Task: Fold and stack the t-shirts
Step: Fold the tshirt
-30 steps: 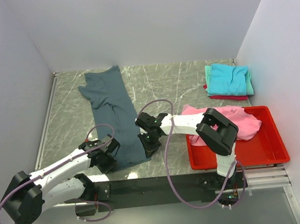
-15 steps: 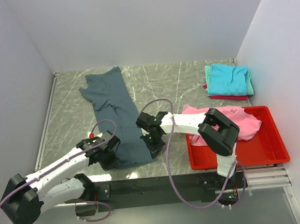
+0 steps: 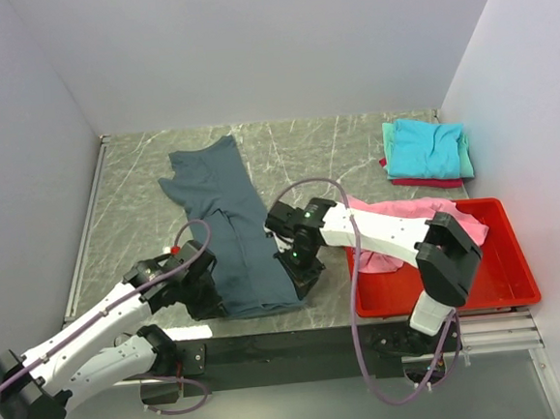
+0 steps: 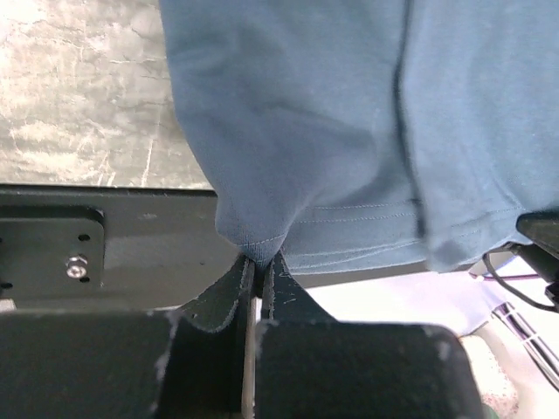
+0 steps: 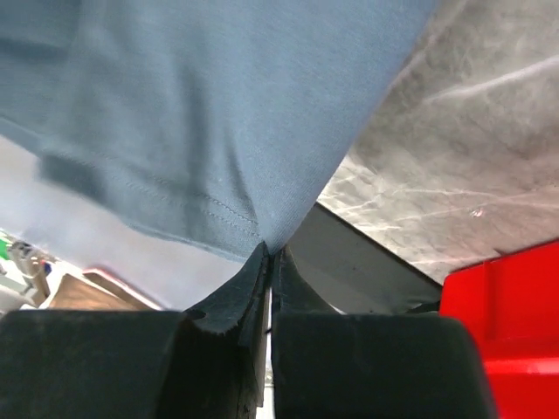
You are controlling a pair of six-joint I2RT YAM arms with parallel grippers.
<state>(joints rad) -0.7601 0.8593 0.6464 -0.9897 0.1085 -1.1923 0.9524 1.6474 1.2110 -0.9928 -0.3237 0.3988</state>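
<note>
Jaws clamp slate tee (image 3: 228,223) (pink tee (image 3: 401,206) lies in red bin (image 3: 503,274)).

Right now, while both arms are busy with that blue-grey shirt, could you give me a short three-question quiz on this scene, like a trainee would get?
1. True or false: the left gripper and the right gripper are each shut on the near hem of the dark slate blue-grey cloth t-shirt.
2. Where does the crumpled pink cloth t-shirt mostly lie? A, hanging on the wall. B, in the red plastic bin. C, folded under the blue-grey one.
3. Fill in: the top garment on the pile of folded cloth t-shirts at the far right is coloured ____.

Key: 1 true; 2 B; 3 turquoise.
</note>
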